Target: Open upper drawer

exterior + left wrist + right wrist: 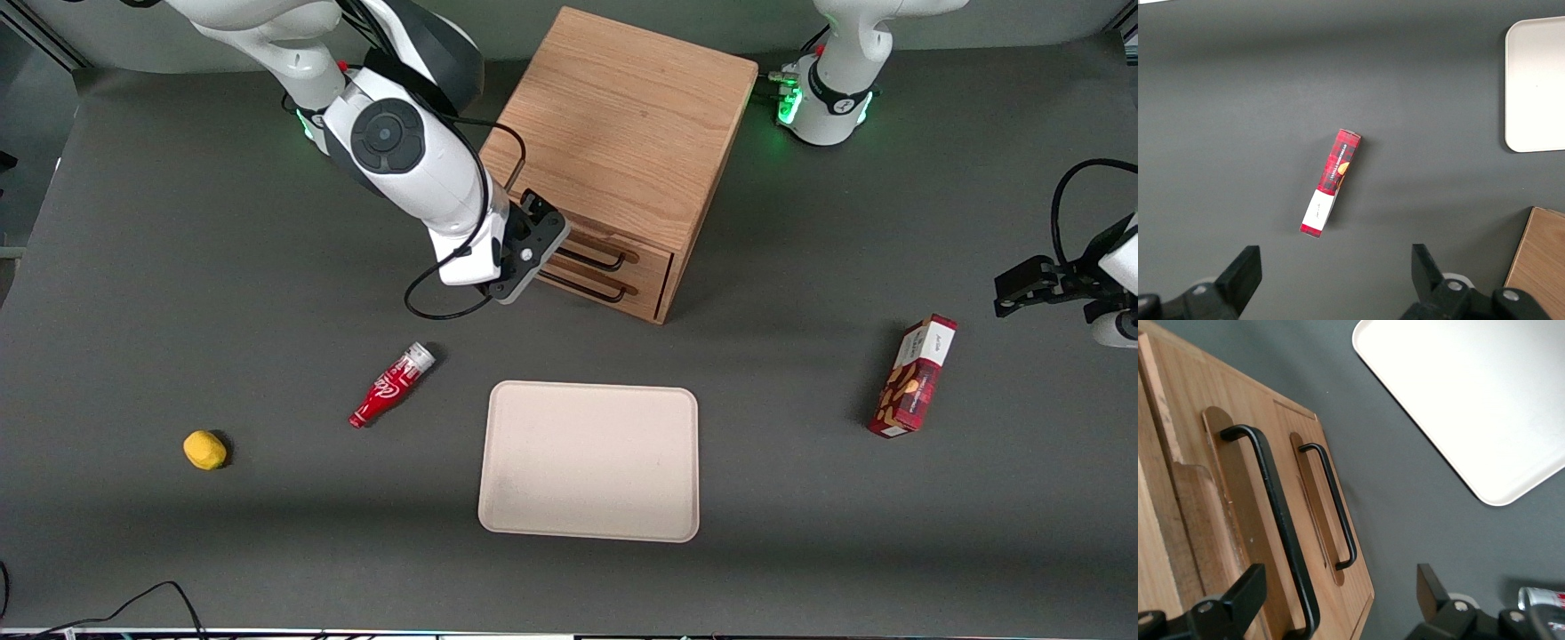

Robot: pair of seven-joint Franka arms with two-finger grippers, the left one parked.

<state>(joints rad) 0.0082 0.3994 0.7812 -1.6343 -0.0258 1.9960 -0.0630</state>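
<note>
While the cream tray lies nearest us on the desk, we see a red bottle with white script we cannot read. Farther back, the end effector hangs spread wide, holding nothing, just in front of the upper drawer, which sits closed in the oak cabinet.

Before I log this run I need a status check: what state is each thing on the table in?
upper drawer: shut, handle not gripped
lower drawer: shut
pincer: open, in front of the drawers above handle height, holding nothing
tray: flat, nothing on it
red bottle: lying on its side
red box: lying on the table
yellow object: resting on the table
</note>
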